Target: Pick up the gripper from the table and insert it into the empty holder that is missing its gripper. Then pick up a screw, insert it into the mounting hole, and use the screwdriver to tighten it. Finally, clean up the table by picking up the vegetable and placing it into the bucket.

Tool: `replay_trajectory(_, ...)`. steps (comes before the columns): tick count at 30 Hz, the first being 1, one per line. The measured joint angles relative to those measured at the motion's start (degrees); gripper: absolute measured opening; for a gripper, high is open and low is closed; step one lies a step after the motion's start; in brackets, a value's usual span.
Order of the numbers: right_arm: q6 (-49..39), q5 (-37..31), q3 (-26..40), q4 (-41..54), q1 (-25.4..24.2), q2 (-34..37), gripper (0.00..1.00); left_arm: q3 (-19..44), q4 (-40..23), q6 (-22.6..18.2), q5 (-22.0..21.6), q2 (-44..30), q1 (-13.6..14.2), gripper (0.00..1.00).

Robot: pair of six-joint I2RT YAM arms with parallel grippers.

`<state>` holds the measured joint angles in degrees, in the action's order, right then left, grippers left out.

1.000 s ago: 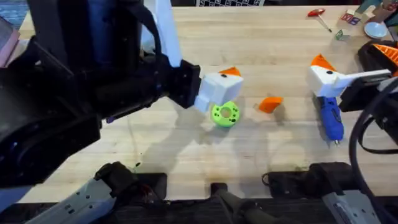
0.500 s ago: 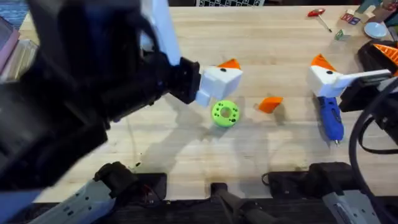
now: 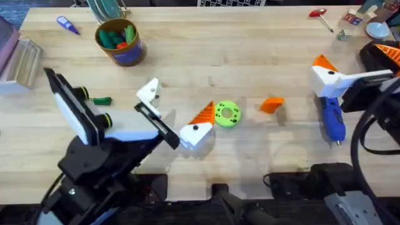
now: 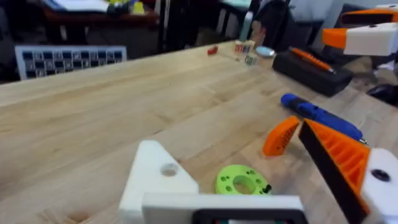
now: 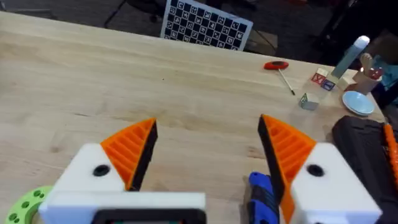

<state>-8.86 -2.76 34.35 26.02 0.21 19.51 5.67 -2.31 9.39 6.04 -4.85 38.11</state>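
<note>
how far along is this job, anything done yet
Nothing looks done. The loose orange gripper lies on the table, and the empty holder on the left gripper is bare. Both the left gripper and the right gripper are open and empty. Left to do: insert it, screw it down with the screwdriver, then move the vegetable into the bucket.

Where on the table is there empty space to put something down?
The widest bare wood lies at the table's far middle, between the bucket and the red-handled tool. Another strip runs along the near edge, in front of the loose orange gripper. It's crowded around the green disc, left hand and screwdriver.
</note>
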Motion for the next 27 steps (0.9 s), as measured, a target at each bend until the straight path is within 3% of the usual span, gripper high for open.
replay_trajectory(6,0.0,0.0,0.0,0.0,0.0,0.0,0.991,-4.7,1.8,0.0,0.9,4.5,0.0,0.985)
replay_trajectory(10,0.0,0.0,0.0,0.0,0.0,0.0,0.991,-5.0,-2.3,0.0,1.8,4.5,0.0,0.986)
replay_trajectory(27,0.0,0.0,0.0,0.0,0.0,0.0,0.992,-5.0,-2.2,0.0,1.9,4.5,0.0,0.986)
